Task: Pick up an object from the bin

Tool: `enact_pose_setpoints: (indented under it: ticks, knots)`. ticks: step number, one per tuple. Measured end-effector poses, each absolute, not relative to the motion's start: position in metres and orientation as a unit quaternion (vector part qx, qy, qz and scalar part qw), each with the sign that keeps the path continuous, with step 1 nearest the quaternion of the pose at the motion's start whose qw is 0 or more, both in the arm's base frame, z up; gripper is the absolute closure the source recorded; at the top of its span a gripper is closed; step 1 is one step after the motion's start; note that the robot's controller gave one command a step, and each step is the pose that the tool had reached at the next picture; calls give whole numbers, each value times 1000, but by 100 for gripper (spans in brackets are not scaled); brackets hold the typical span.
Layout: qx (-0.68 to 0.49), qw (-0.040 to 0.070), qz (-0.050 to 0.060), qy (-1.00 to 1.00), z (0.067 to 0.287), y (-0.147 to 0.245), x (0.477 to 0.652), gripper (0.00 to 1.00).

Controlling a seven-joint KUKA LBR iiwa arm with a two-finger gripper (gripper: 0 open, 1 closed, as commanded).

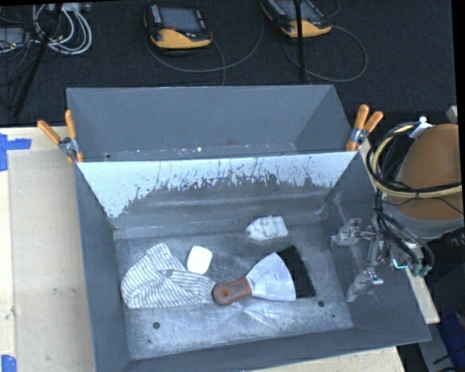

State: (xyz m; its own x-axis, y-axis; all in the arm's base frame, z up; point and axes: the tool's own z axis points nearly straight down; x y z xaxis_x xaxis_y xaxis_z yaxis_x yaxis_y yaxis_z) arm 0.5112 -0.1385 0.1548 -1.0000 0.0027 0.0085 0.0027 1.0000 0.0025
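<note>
My gripper (355,259) hangs over the bin's right sloping wall, its two metal fingers spread apart with nothing between them, so it stands open. Nearest to it, on the bin floor to its left, lies a brush with black bristles (297,272) and a brown handle (233,291), partly covered by a clear-white plastic wrap (271,281). A small crumpled white thing (266,228) lies further back, near the rear wall's foot.
A striped grey-white cloth (156,282) is bunched at the left of the floor, with a small white block (199,259) resting at its right edge. The arm with its orange cover and cables stands outside the bin's right rim.
</note>
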Motion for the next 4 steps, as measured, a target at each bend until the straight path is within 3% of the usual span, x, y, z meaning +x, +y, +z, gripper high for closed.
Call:
enact_pose_setpoints:
  ticks: [1, 2, 3, 4]
  knots:
    - [0, 1, 0, -1000, 159, -138, 513, 0]
    - [-11, -5, 2, -1000, 128, -119, 519, 0]
    - [46, 3, 1, -999, 75, -72, 550, 100]
    - [47, 3, 1, -999, 75, -72, 550, 100]
